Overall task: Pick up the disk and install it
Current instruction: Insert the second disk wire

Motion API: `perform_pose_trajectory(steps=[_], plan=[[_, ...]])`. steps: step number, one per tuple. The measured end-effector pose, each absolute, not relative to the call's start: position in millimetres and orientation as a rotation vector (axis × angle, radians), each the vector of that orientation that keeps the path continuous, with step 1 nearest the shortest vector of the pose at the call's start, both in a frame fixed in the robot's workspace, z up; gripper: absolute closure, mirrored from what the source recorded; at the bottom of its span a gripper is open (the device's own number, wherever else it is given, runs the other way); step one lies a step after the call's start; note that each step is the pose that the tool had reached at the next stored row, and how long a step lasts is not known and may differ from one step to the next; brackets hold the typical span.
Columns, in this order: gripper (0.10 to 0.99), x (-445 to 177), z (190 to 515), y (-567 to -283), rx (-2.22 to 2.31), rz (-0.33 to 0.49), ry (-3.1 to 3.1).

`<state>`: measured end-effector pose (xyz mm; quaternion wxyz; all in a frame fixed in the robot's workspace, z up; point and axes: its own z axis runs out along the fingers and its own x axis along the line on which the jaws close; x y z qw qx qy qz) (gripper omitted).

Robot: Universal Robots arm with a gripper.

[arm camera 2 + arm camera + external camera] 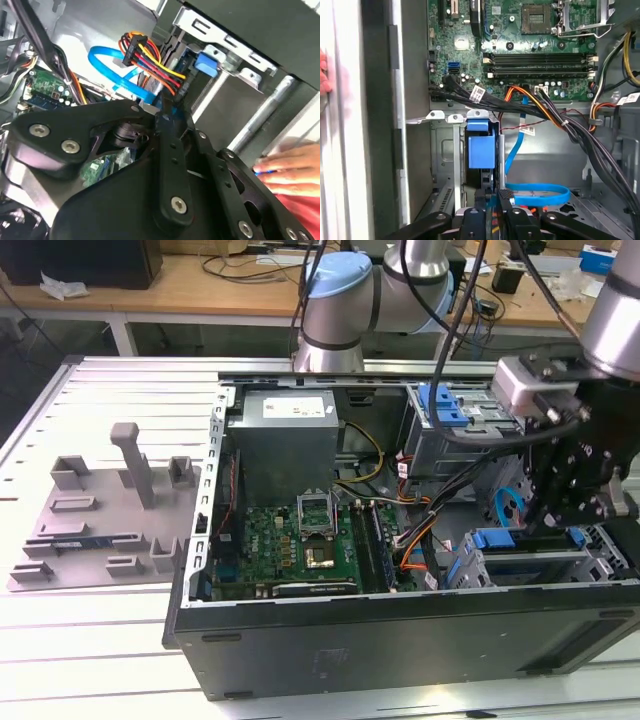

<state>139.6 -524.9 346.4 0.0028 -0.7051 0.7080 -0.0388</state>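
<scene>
First wrist view: disk [481,150] just beyond hand [492,202].

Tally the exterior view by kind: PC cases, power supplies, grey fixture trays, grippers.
PC case: 1
Power supply: 1
Grey fixture tray: 1
Gripper: 1
Total: 4

- The drive bay [445,165] is bordered by a bundle of black cables [580,145] and a blue cable loop [535,192].
- Open room is left above the motherboard [300,540].
- A hand [290,162] is seen beside the case wall [260,30].
</scene>
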Motion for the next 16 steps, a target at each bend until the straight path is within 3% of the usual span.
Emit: perform_pose_trajectory(steps=[7,11,16], plan=[[0.847,139.6,370.9,-524.9,-2.21,-0.124,2.219],[0.98,139.6,371.1,-524.8,-2.21,-0.124,2.219],[0.98,139.6,371.1,-524.8,-2.211,-0.124,2.219]])
